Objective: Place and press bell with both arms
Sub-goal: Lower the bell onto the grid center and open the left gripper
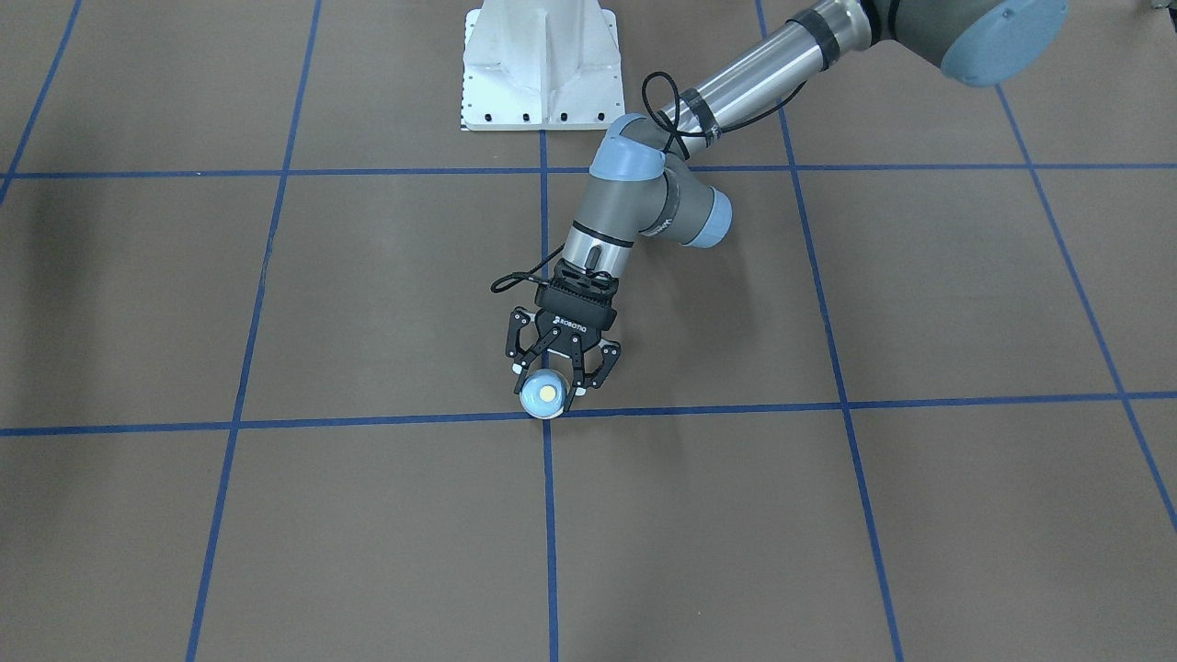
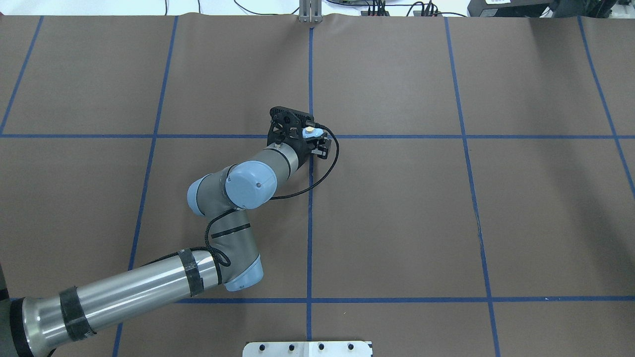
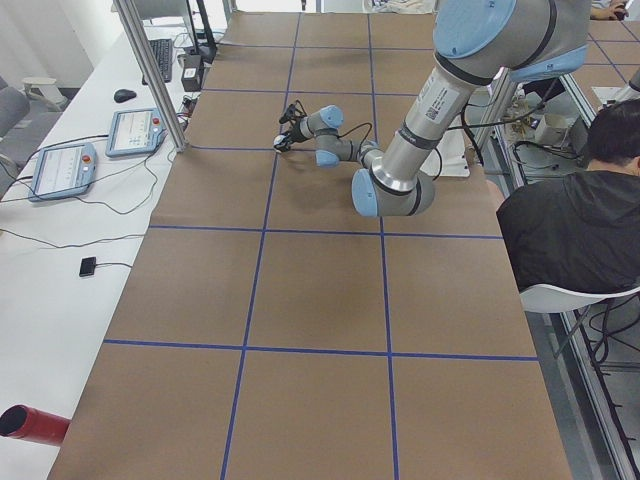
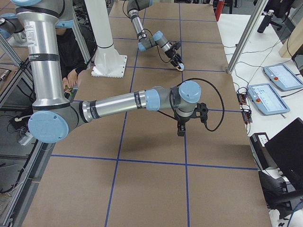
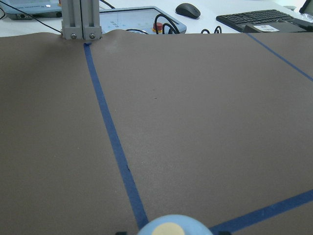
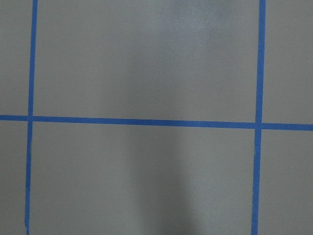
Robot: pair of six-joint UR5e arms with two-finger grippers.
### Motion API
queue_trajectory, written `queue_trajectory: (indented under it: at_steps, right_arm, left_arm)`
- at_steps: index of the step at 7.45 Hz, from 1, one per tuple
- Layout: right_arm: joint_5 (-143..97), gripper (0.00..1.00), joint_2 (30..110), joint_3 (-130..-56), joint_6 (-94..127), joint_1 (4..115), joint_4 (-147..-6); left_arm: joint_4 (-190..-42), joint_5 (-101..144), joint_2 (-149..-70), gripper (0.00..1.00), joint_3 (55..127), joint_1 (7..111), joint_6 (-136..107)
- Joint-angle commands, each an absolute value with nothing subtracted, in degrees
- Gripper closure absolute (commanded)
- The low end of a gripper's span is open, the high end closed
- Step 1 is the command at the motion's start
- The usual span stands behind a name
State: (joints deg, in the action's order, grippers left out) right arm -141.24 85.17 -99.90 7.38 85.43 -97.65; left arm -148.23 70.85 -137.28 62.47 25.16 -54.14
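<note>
The bell [image 1: 542, 393] is a light-blue dome with a pale yellow button, at the crossing of two blue tape lines in the middle of the table. My left gripper [image 1: 549, 382] is shut on the bell, one finger on each side, low over the brown table. Whether the bell rests on the surface I cannot tell. The overhead view shows the bell [image 2: 310, 132] in the left gripper [image 2: 312, 135], and the left wrist view shows its top [image 5: 168, 228]. My right gripper [image 4: 181, 128] shows only in the exterior right view, high above the table; it is open.
The white pedestal base [image 1: 542, 64] stands at the robot's side of the table. An aluminium post [image 2: 310, 12] rises at the far edge, with pendants [image 5: 142, 17] and a keyboard [image 5: 264, 18] beyond. A seated person [image 3: 580, 210] is beside the robot.
</note>
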Motion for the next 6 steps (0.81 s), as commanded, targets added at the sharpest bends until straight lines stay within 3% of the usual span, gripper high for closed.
queue_trajectory:
  at_steps: [1, 2, 3, 4, 5, 6]
  right_arm:
    - [-141.24, 0.0, 85.17, -99.84, 7.38, 85.43, -97.65]
    - [-141.24, 0.0, 85.17, -99.84, 7.38, 85.43, -97.65]
    - [-141.24, 0.0, 85.17, -99.76, 7.38, 85.43, -97.65]
    - [-141.24, 0.0, 85.17, -99.84, 7.38, 85.43, -97.65]
    - [-141.24, 0.0, 85.17, -99.84, 7.38, 85.43, -97.65]
    - [-141.24, 0.0, 85.17, -99.76, 7.38, 85.43, -97.65]
  left_arm:
    - [-148.27, 70.84, -137.29, 0.86, 61.97, 25.14, -54.14]
    - [-148.27, 71.19, -137.29, 0.53, 61.96, 25.14, -54.14]
    - [-148.27, 71.28, -137.29, 0.39, 62.05, 24.88, -54.14]
    - [-148.36, 71.28, -137.63, 0.13, 62.49, 24.53, -54.23]
    - [-148.36, 71.11, -137.81, 0.01, 62.66, 24.43, -54.32]
    - [-148.36, 71.28, -137.81, 0.01, 63.01, 24.43, -54.32]
